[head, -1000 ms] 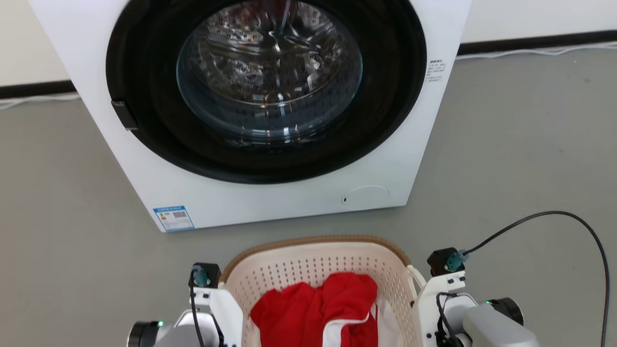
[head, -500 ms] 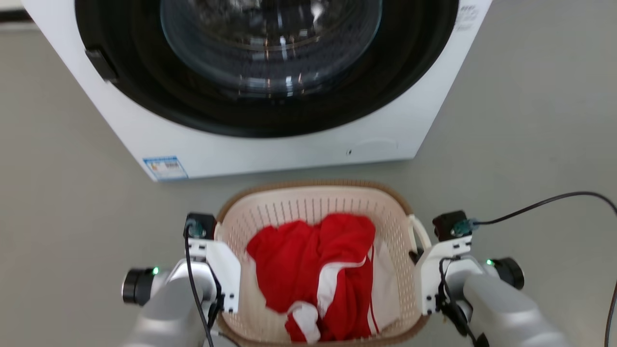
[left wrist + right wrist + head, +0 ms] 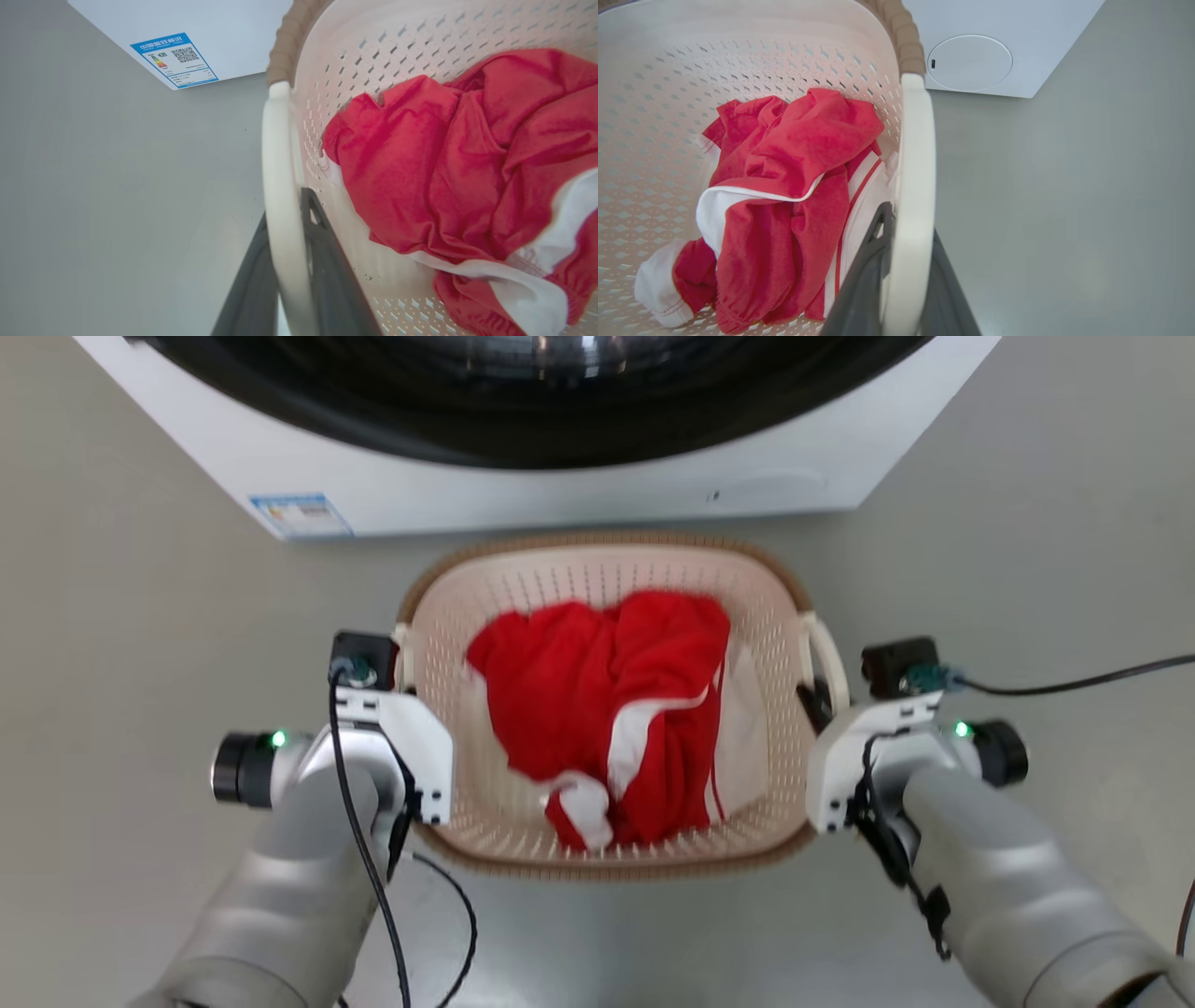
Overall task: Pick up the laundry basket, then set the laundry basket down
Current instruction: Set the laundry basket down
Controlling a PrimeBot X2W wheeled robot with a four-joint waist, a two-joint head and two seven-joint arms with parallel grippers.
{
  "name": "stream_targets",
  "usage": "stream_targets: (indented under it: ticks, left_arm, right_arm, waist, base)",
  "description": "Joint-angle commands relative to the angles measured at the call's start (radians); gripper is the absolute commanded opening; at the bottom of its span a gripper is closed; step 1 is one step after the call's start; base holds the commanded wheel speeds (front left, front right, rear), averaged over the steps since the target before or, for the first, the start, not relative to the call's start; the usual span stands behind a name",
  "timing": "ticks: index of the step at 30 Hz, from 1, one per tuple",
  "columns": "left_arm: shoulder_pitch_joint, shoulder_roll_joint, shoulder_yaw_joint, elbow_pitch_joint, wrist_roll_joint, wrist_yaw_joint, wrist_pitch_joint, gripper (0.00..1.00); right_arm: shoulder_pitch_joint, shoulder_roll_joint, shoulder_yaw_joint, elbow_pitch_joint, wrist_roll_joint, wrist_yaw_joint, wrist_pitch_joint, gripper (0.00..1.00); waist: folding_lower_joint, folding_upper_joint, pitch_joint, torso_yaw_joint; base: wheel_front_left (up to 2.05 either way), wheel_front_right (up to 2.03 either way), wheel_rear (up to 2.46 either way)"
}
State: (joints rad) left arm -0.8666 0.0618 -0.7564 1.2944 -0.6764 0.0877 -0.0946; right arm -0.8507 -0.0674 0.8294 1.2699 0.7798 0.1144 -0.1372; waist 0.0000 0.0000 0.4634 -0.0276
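The laundry basket (image 3: 607, 541), cream and perforated with a brown woven rim, sits in front of the washer and holds a red and white garment (image 3: 607, 709). My left gripper (image 3: 403, 665) is at the basket's left side. In the left wrist view, its dark fingers (image 3: 327, 261) are shut on either side of the white loop handle (image 3: 280, 177). My right gripper (image 3: 814, 702) is at the right side, and its fingers (image 3: 864, 280) are clamped on the other white handle (image 3: 915, 163). I cannot tell whether the basket touches the floor.
A white front-loading washer (image 3: 560, 490) with a blue label (image 3: 301, 513) stands just beyond the basket. Grey floor (image 3: 1027, 523) spreads out on both sides. A black cable (image 3: 1074, 686) runs off to the right from my right wrist.
The head camera has tilted down, so the washer slid partly up out of the picture and the whole basket came into view. Both grippers stay shut on the handles.
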Motion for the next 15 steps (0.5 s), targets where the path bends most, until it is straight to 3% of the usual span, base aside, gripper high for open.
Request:
stream_targets:
  ticks: [1, 15]
  left_arm:
    - [-0.034, 0.029, 0.014, -0.011, 0.008, 0.005, -0.01, 0.0]
    - [-0.214, 0.042, 0.02, -0.013, 0.008, 0.022, -0.084, 0.0]
  right_arm:
    - [-0.011, 0.017, 0.009, -0.016, -0.017, 0.016, -0.033, 0.0]
    - [-0.159, 0.003, -0.08, 0.019, -0.114, 0.016, -0.123, 0.0]
  waist:
    - [0.0, 0.0, 0.051, 0.008]
    - [0.0, 0.0, 0.301, 0.014]
  base:
    - [0.0, 0.0, 0.0]
    - [0.0, 0.0, 0.0]
